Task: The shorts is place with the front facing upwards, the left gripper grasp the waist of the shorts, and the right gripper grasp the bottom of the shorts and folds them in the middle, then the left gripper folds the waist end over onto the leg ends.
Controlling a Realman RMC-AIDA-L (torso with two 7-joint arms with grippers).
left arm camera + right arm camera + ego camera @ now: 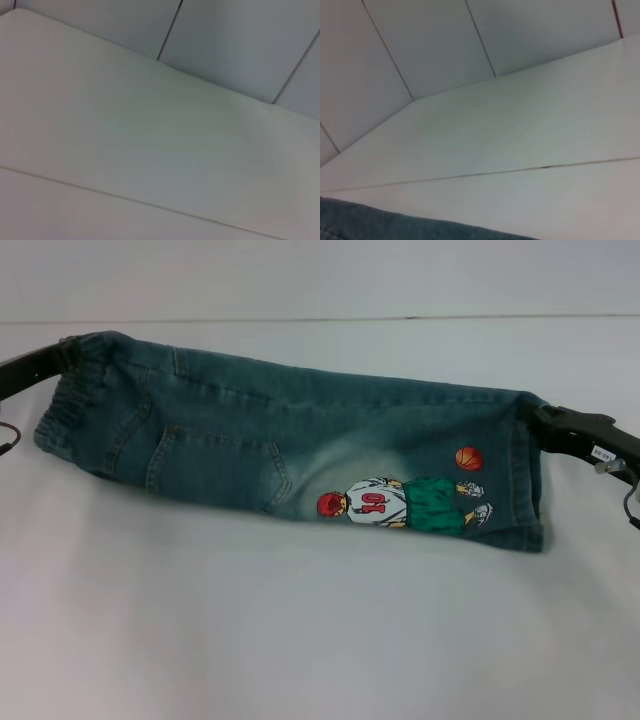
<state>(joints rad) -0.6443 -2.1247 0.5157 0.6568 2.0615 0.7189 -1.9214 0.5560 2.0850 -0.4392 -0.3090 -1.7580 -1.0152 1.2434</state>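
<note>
Denim could be slipping as I am stretching the faded blue jean shorts with the cartoon basketball patch (290, 455) over the white table (300, 640), left gripper (62, 358) pinching the waistband, right gripper (548, 420) clamping the hem, since sagging weight is loading both holds.

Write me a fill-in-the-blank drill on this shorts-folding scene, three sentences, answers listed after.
1. The left pincer holds the denim shorts at the ____ end.
2. The embroidered player wears a white jersey and ____ shorts.
3. Above the player's feet sits an orange ____.

Missing words: waist; green; basketball
</note>
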